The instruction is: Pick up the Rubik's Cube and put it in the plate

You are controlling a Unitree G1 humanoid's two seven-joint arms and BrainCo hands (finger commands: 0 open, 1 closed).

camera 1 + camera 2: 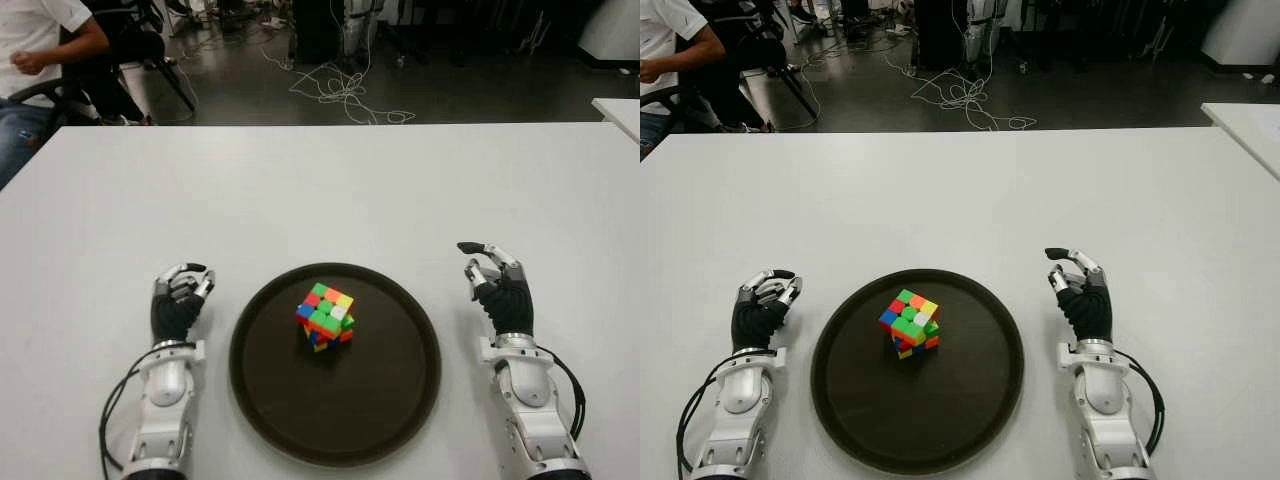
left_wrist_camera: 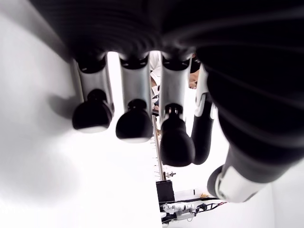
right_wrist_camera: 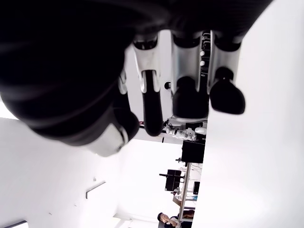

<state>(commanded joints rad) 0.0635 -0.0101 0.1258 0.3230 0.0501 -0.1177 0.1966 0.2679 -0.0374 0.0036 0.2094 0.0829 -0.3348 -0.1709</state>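
Observation:
The Rubik's Cube [image 1: 326, 316] sits flat with its top layer partly turned near the middle of the round dark plate [image 1: 390, 400] on the white table. My left hand [image 1: 180, 300] shows just left of the plate, fingers loosely curled and holding nothing. My right hand [image 1: 497, 277] shows right of the plate, fingers relaxed and apart, also holding nothing. Both wrist views show bare fingers [image 2: 134, 119] [image 3: 190, 95] over the white table surface.
The white table [image 1: 320, 190] stretches far ahead of the plate. A seated person [image 1: 35, 60] is at the far left beyond the table. Cables [image 1: 340, 90] lie on the dark floor behind. A second white table's corner [image 1: 622, 110] shows at the far right.

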